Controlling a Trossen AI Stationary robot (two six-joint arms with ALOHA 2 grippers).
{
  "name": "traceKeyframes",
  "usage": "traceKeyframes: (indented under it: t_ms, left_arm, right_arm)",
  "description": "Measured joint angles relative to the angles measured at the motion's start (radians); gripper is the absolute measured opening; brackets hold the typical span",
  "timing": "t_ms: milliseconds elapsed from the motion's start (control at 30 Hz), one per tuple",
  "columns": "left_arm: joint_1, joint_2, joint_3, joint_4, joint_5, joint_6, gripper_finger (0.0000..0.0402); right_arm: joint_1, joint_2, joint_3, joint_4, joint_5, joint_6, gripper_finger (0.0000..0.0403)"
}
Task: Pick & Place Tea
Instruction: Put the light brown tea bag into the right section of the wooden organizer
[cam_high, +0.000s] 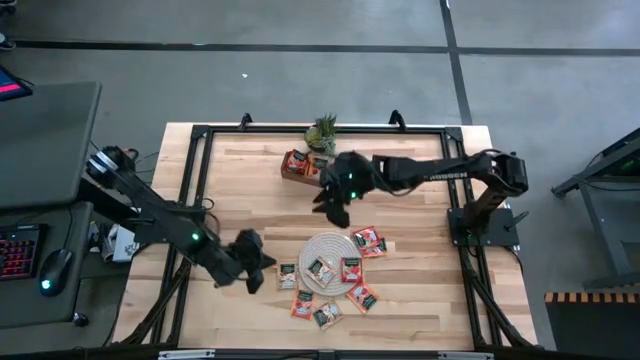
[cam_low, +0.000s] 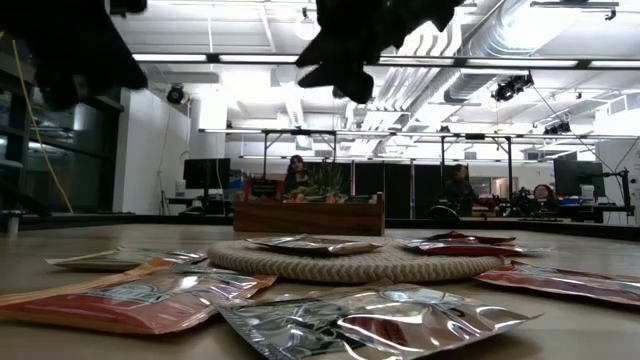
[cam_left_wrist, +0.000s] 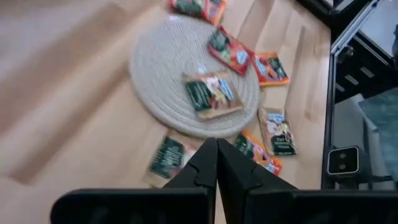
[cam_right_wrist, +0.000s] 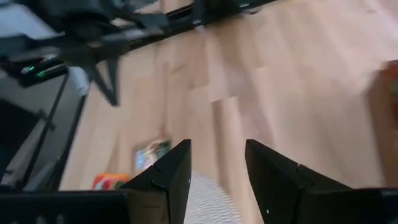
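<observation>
Between picks. Right hand (cam_high: 335, 205) empty, fingers apart, above table between tray (cam_high: 299, 166) and mat (cam_high: 330, 262). Left hand (cam_high: 252, 262) pinched shut, empty. Tea (cam_high: 367, 241) scattered on and around mat. Next: descend onto a sachet.

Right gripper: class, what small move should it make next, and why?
Probably lower toward a tea sachet by the woven mat. The right gripper is open and empty above the table, between the wooden tray and the mat. The left gripper, fingers together, sits beside the sachets.
</observation>
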Motion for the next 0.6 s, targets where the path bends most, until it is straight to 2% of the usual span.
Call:
traceKeyframes:
  t_ms: [133, 333, 600]
  left_arm:
    - [0.0, 0.143, 0.0, 0.14, 0.058, -0.078, 0.0001]
    - [0.0, 0.318, 0.0, 0.282, 0.122, -0.236, 0.0]
    - [0.0, 0.382, 0.003, 0.389, 0.18, -0.295, 0.0]
  right_arm:
    - [0.07, 0.005, 0.0, -0.016, 0.051, 0.0, 0.0147]
    - [0.125, 0.023, -0.001, -0.056, 0.067, 0.039, 0.0145]
    - [0.186, 0.066, -0.001, -0.035, 0.072, 0.084, 0.0146]
